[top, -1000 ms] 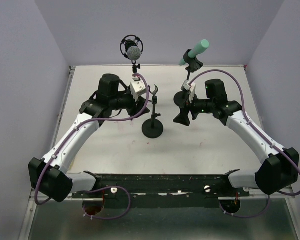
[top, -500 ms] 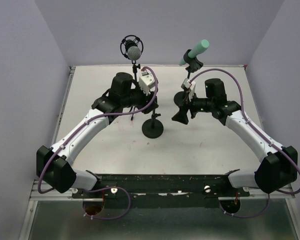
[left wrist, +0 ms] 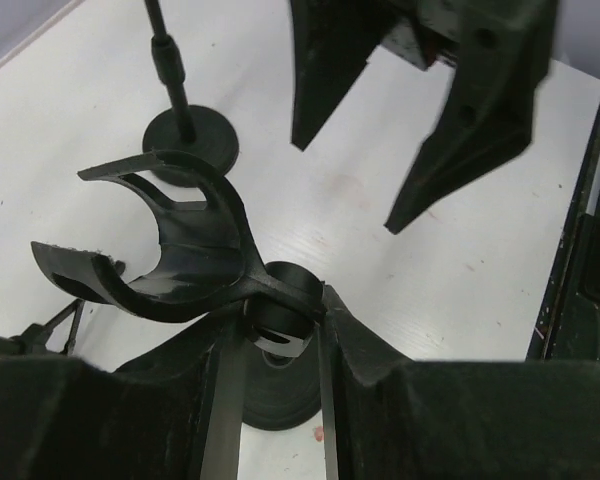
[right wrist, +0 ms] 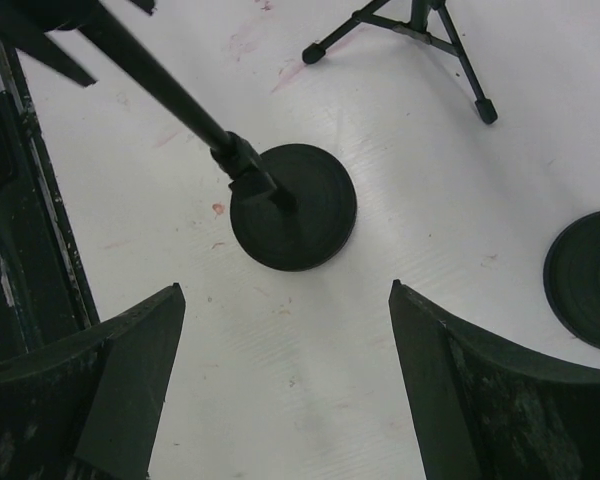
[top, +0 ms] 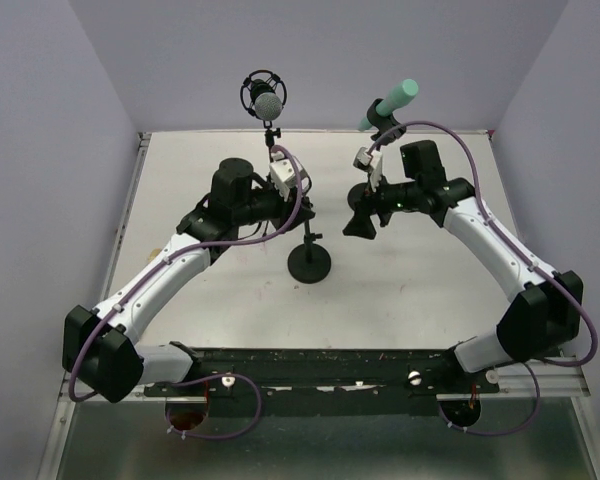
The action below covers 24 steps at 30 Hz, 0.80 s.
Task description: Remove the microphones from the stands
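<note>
1. Upper left of centre in the top view, the grey-headed microphone [top: 265, 98] sits in its ring mount on a stand at the back of the surface [top: 430, 290], apart from both arms.
2. The left end effector [top: 306, 204] is closed on the neck of the middle stand [top: 309, 262], just beneath its empty clip [left wrist: 170, 250].
3. The right end effector [top: 360, 222] gapes wide and holds nothing.
4. The teal microphone [top: 390, 103] sits clipped on its stand at upper right, above that end effector in the frame and not touching it.
</note>
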Each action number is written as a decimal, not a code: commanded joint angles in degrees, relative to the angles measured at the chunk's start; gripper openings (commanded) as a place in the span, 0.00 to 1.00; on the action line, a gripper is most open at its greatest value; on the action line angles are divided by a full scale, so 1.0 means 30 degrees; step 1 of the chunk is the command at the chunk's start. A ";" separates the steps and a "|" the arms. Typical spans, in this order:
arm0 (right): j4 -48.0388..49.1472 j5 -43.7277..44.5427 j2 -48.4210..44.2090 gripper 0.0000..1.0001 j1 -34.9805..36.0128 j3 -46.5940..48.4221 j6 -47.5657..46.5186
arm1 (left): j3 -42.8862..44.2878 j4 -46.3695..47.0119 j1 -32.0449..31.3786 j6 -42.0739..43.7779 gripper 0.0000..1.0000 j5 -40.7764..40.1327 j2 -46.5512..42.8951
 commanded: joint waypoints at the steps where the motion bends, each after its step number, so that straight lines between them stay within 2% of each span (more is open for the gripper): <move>1: -0.3689 -0.1580 0.2086 0.90 -0.0010 0.2119 -0.0166 | -0.3110 0.6455 -0.0051 -0.0691 0.00 0.3040 -0.2365; 4: -0.5648 -0.2520 0.4165 0.88 -0.0039 0.3263 -0.0601 | -0.4375 0.8689 -0.0109 -0.0515 0.00 0.2370 -0.2837; 8: -0.6706 -0.3017 0.5925 0.88 -0.0097 0.4230 -0.1655 | -0.4086 0.7672 -0.0343 0.1151 0.00 0.1229 -0.2428; 11: -0.8844 -0.4745 0.7856 0.86 -0.0097 0.5722 -0.3181 | -0.3939 0.6968 -0.0314 0.1884 0.00 0.0931 -0.2281; 16: -1.0021 -0.6151 0.9911 0.85 -0.0244 0.7630 -0.1952 | -0.3149 0.5912 -0.0314 0.1976 0.00 0.0374 -0.2281; 24: -0.7506 -0.8408 1.0031 0.85 -0.0244 0.6170 0.2113 | -0.3205 0.6231 -0.0343 0.3175 0.00 0.0725 -0.2456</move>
